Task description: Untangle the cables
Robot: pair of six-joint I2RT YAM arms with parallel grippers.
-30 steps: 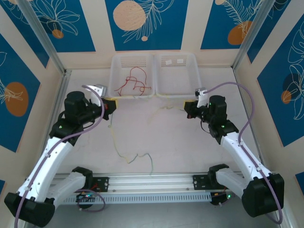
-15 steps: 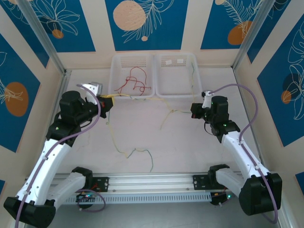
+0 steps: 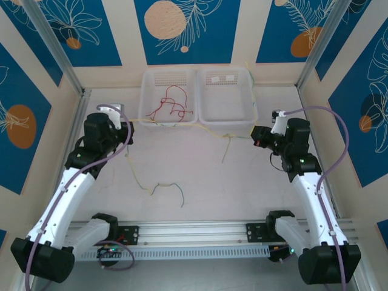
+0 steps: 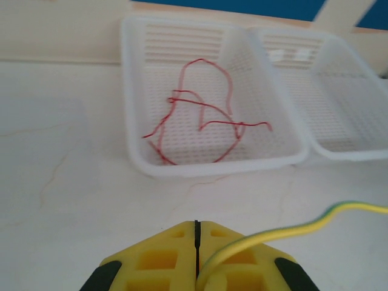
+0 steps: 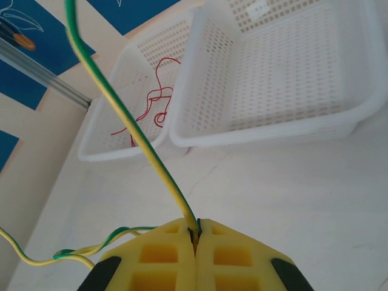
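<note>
**Both pincers pinch a yellow-green strand stretched along the basket fronts**

In the overhead view, the thin yellow-green wiry cable [image 3: 182, 125] runs roughly left to right. It lies between the left pincer [image 3: 125, 126] and the right pincer [image 3: 259, 136], just in front of the near rims of two baskets. A short tail droops from it toward the near edge, close to the right pincer. A second kinked stretch of yellow-green cable [image 3: 162, 187] lies on the pale marbled counter [image 3: 200, 170], wandering from below the left pincer toward the near rail. The overhead view is too coarse to show whether the two stretches are one strand.

The wrist views show the grips. On the left wrist, the left pincer [image 4: 196, 233] has its yellow pads pressed together on the cable [image 4: 291, 225]. The strand leaves the pads and curves off to the right.

On the right wrist, the right pincer [image 5: 197, 237] is likewise closed on the cable [image 5: 124, 118]. It rises steeply from the seam, up and to the left, and more of it loops low at the left edge.

The thin red kinked strands [image 3: 171, 107] lie tangled inside the left white perforated plastic basket [image 3: 143, 100]. They also show in the left wrist view [image 4: 203, 118] and the right wrist view [image 5: 150, 104]. The right white perforated basket [image 3: 252, 106] stands just beside the left one.
</note>
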